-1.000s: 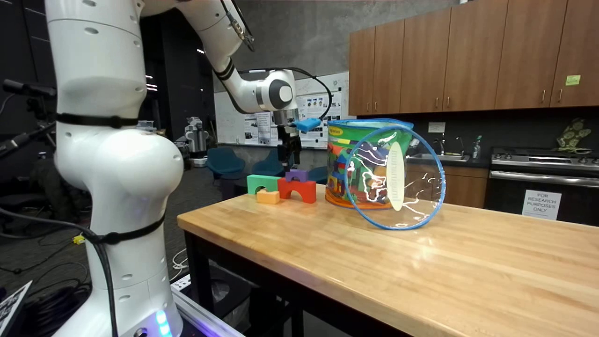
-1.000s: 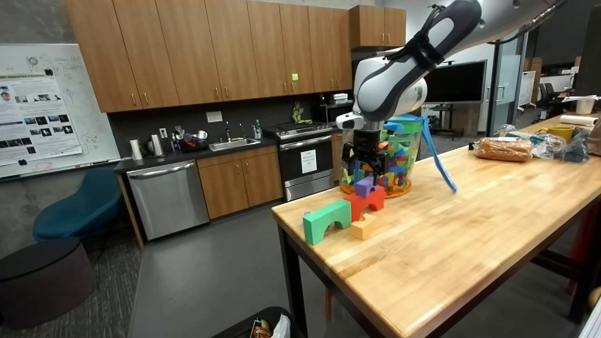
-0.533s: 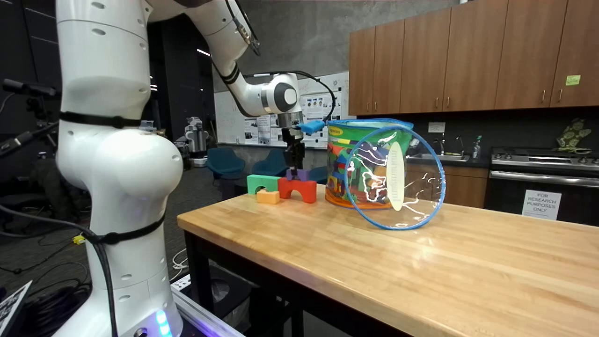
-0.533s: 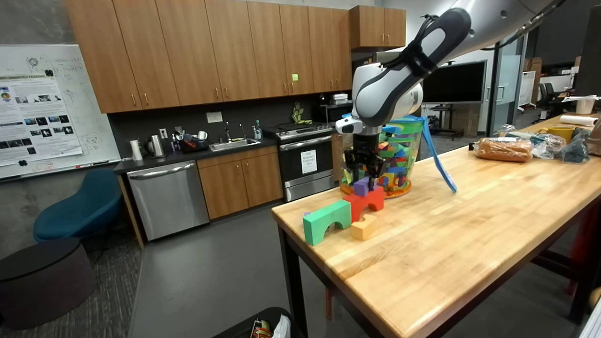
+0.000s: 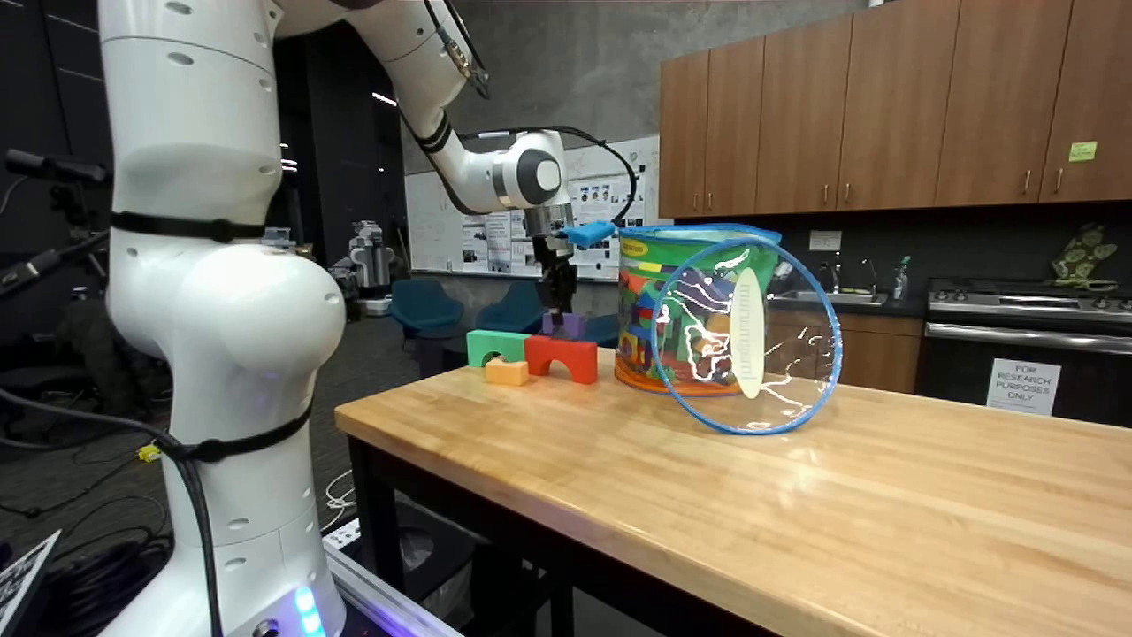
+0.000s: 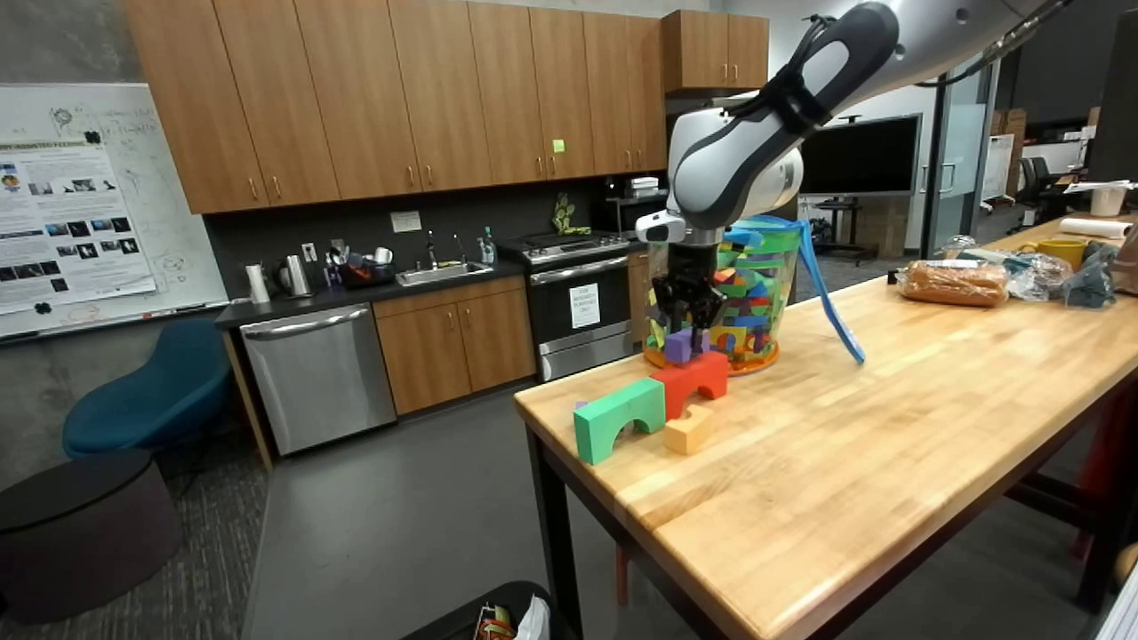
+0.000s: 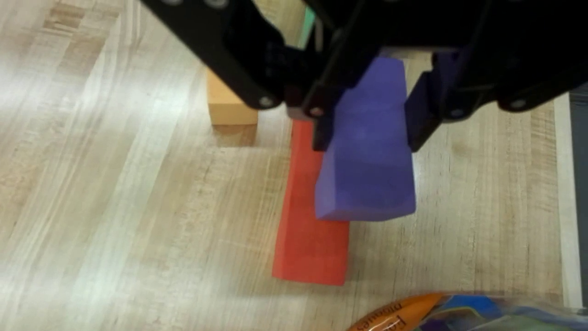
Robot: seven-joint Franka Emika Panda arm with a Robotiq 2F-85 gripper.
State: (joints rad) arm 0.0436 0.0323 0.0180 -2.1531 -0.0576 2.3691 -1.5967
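Starting left in an exterior view, the green block is sitting by the far-left corner of the bench, with the orange block resting just in front. Next along, the gripper is clamping the purple block by its sides, right over the red block; in the wrist view it is jutting past the red one's right side, and any gap underneath is escaping me. Handling it well is probably meaning a firm, level hold, with no sideways drift while the two are sitting this close. A bench edge is running down that view's right, so margin is looking thin there. Farther right in an exterior view, the tub and tilted lid are narrowing the way; roomier ground is lying toward the near edge.
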